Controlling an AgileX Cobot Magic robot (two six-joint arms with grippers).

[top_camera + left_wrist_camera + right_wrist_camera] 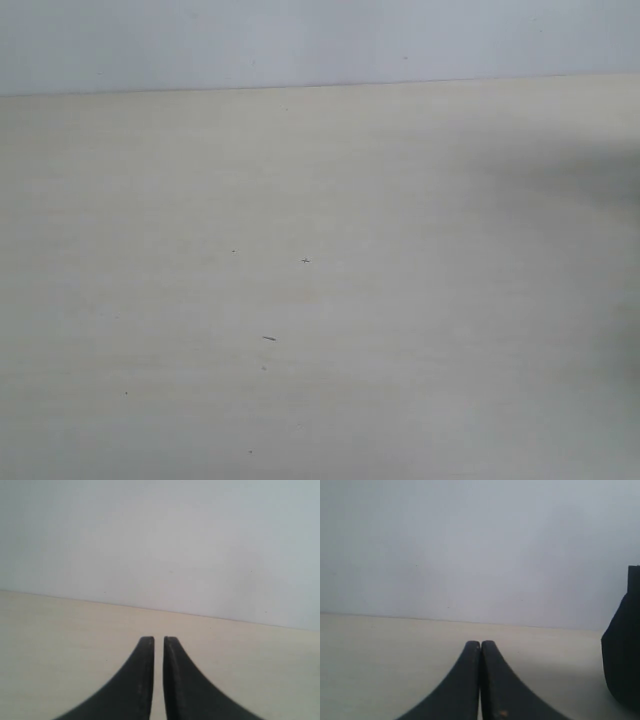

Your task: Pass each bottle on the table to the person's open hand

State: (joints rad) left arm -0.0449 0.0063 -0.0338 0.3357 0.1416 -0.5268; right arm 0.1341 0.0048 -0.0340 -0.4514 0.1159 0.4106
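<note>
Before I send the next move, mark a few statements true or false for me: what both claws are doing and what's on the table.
1. The right claw is shut with nothing between its fingers. True.
2. A bottle stands on the table in the outside view. False: that view shows only the tabletop with a few tiny dark specks.
3. The left claw grips a bottle. False: its fingers are nearly together and nothing is between them.
4. A dark shape sits at the edge of the right wrist view. True; what it is cannot be told.
5. A pale wall rises behind the table. True.
</note>
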